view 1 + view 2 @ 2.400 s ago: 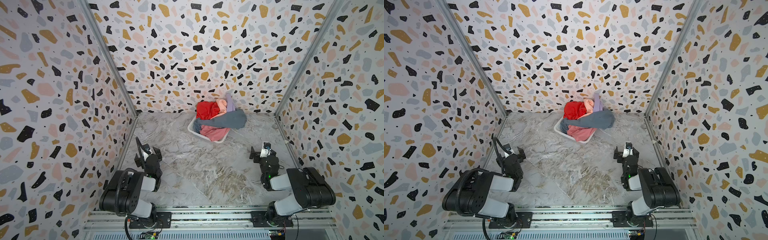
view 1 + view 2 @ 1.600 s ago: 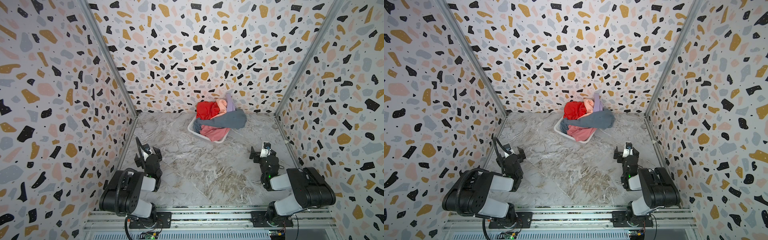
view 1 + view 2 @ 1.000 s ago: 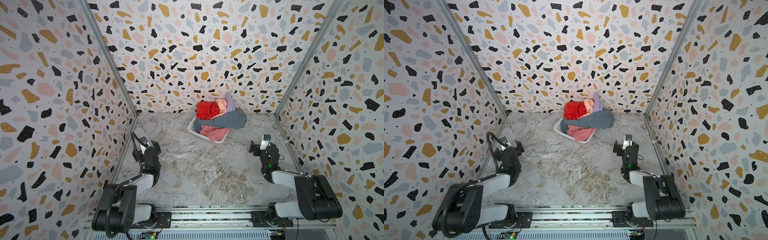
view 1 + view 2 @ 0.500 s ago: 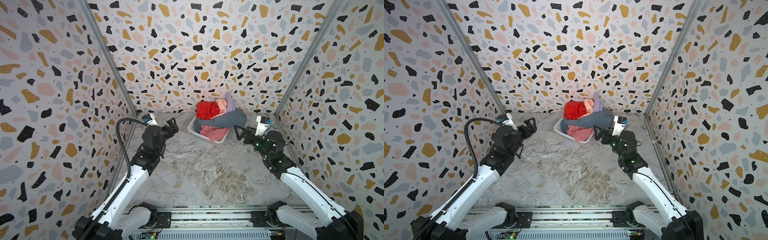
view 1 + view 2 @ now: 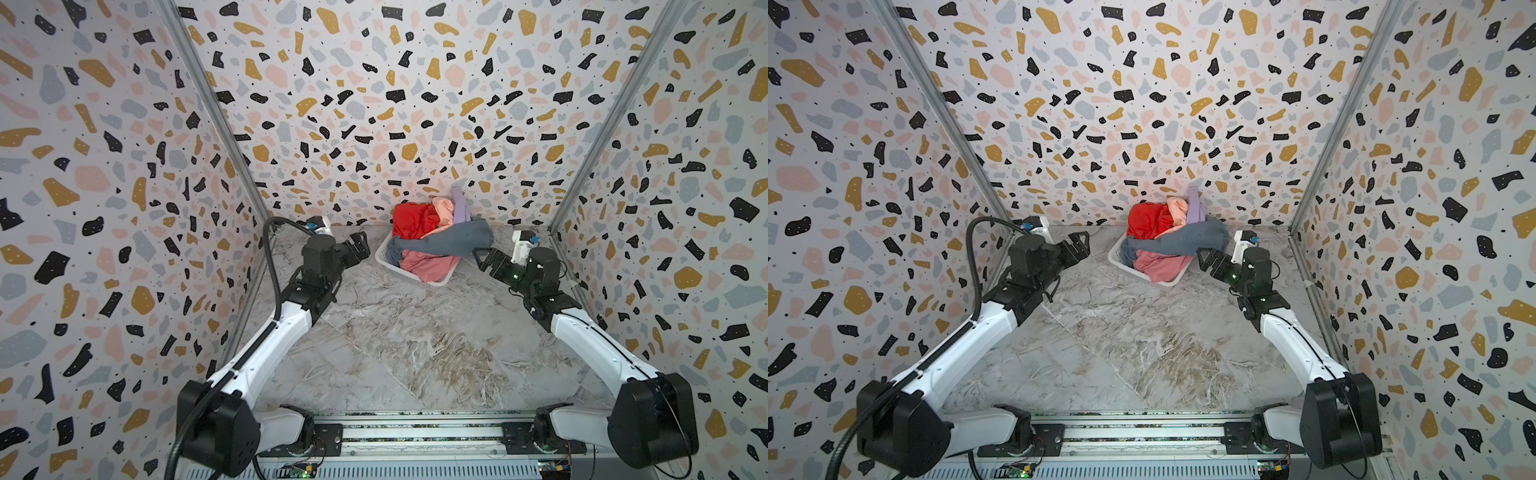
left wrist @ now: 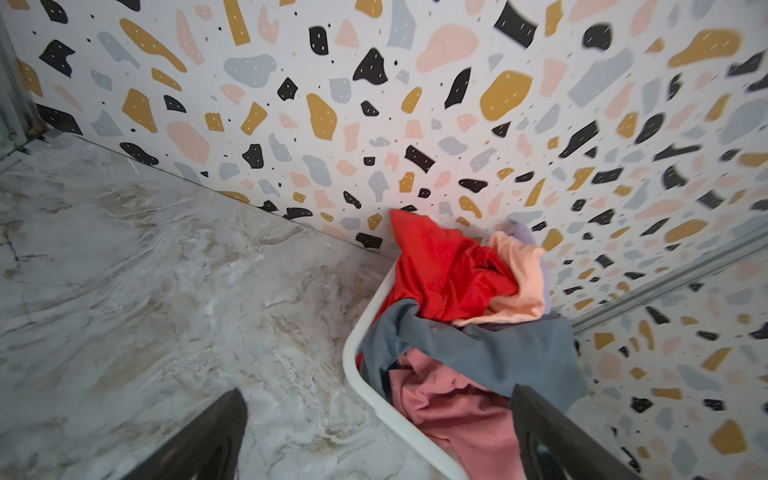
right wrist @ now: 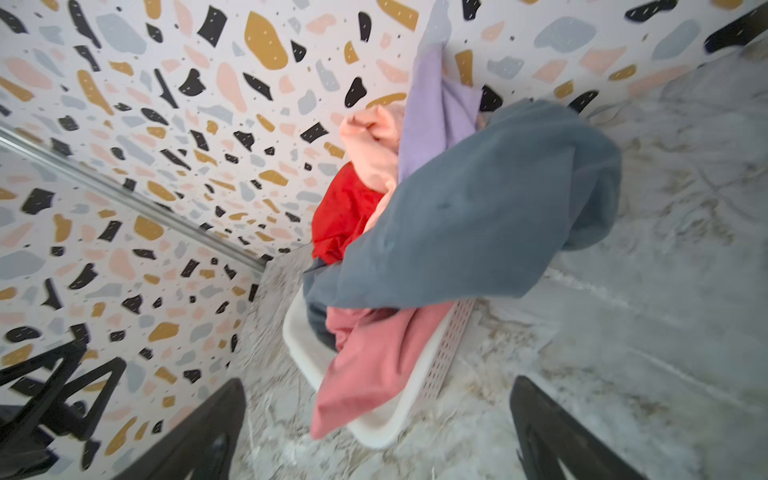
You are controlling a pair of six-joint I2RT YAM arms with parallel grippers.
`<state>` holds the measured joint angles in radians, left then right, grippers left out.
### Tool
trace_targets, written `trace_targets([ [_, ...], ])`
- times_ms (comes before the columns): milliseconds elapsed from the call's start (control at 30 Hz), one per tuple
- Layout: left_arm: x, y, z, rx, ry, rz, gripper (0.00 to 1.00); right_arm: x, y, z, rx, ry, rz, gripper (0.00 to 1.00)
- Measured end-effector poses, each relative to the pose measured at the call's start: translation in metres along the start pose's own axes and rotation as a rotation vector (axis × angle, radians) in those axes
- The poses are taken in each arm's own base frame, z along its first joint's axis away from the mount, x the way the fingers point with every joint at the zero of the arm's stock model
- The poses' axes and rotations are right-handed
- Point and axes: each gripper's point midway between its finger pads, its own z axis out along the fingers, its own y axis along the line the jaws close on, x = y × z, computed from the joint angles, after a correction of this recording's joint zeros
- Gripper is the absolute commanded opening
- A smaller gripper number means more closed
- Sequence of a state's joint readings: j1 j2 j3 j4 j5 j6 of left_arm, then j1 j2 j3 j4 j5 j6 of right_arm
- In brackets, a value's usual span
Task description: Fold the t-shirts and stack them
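- Five t-shirts (image 5: 436,245) heaped in one basket (image 5: 419,277) at far edge of bench (image 5: 395,340).
- Both released: left end effector (image 5: 360,246) and right end effector (image 5: 482,259) flank basket; open bench in front.

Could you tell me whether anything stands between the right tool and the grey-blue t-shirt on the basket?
Nothing visible does: the open right tool faces the grey-blue t-shirt, which lies uppermost and uncovered on that side.

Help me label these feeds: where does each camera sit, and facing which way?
Both top views: above the front rail, looking down toward the back wall; left arm, right arm show.
Left wrist: on its arm, facing the basket; left gripper tips show.
Right wrist: facing the basket's opposite side; right gripper tips show.
Shared: the t-shirts.
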<state>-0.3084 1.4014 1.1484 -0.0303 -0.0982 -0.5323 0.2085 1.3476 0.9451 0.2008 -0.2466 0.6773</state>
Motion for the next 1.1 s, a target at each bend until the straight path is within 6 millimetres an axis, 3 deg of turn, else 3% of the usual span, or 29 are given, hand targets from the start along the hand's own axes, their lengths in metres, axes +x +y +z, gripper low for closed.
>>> trace_targets([
  [67, 0.012, 0.005, 0.026, -0.044, 0.067, 0.063, 1.00, 0.000, -0.013, 0.013, 0.045, 0.001, -0.011, 1.00],
  [200, 0.053, 0.023, 0.073, -0.119, 0.228, 0.154, 0.99, 0.021, -0.043, 0.046, 0.122, 0.074, -0.013, 0.98],
  [333, 0.094, 0.039, 0.099, -0.159, 0.352, 0.173, 0.99, 0.042, -0.062, 0.075, 0.158, 0.145, -0.008, 0.97],
  [500, 0.114, 0.047, 0.128, -0.208, 0.417, 0.170, 0.99, 0.057, -0.067, 0.085, 0.157, 0.189, -0.024, 0.98],
  [667, 0.120, 0.053, 0.141, -0.267, 0.433, 0.165, 0.99, 0.050, -0.059, 0.087, 0.137, 0.179, -0.055, 0.98],
  [867, 0.114, 0.061, 0.150, -0.383, 0.420, 0.234, 1.00, 0.037, -0.063, 0.081, 0.147, 0.151, -0.080, 0.99],
  [967, 0.101, 0.080, 0.155, -0.459, 0.408, 0.264, 1.00, 0.019, -0.069, 0.074, 0.160, 0.113, -0.088, 0.99],
  [1100, 0.072, 0.126, 0.160, -0.585, 0.391, 0.280, 1.00, -0.002, -0.082, 0.067, 0.178, 0.074, -0.080, 0.99],
])
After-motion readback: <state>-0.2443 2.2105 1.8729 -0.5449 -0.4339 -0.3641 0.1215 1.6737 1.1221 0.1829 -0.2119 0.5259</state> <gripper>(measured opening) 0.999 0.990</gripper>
